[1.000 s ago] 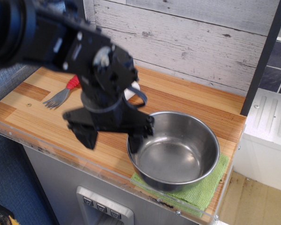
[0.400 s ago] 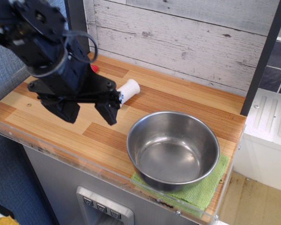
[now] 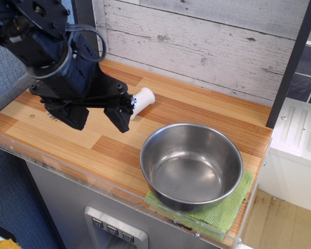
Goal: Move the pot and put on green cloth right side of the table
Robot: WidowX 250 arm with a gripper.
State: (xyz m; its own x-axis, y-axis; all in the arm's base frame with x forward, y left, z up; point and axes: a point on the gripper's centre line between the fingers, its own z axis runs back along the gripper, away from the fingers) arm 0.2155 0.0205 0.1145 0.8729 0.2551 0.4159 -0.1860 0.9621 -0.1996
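Tool: black two-fingered tool (image 3: 96,118) on a bulky black arm, over the left half of the surface; its two fingers stand wide apart and point down, with nothing between them; it holds nothing.
Tool contact: whether the fingertips touch the wood cannot be told; the right finger is just in front of a small white plastic cylinder (image 3: 142,99) lying on its side.
Pot: large round shiny stainless-steel bowl-shaped pot (image 3: 191,165), upright, empty, no lid or handles; well apart from the tool, to its right.
Pot position: it sits on the square light-green woven cloth (image 3: 229,208) at the front right corner; the cloth shows beyond the pot along its front and right sides.
Surface: wooden surface (image 3: 197,109) of light and darker brown plank stripes, with a clear acrylic rim along the front edge.
Behind: whitewashed plank wall (image 3: 207,36).
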